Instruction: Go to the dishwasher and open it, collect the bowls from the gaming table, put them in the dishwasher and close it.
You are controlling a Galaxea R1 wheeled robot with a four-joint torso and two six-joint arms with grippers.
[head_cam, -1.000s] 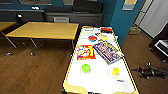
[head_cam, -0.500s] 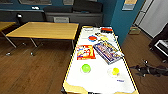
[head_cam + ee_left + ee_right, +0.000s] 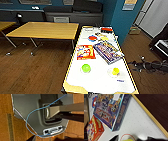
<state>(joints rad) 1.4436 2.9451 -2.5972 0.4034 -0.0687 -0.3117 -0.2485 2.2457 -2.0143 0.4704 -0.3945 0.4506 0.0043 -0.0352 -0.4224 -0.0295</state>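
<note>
On the gaming table (image 3: 100, 80), the near corners are cut off; a green bowl (image 3: 85, 68) and a yellow-filled bowl (image 3: 114, 72) sit near that end. The right tool (image 3: 132, 139) hovers over the table by a blue game box (image 3: 110, 110), the left tool (image 3: 50, 139) above wooden floor (image 3: 5, 125); whether either is clenched, I cannot tell.

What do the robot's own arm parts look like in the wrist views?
Left wrist view: a grey moulded shell with a thin blue cable looping to a white socket block, beside a pale jointed bar. The left gripper and right gripper show pointed dark fingers.
</note>
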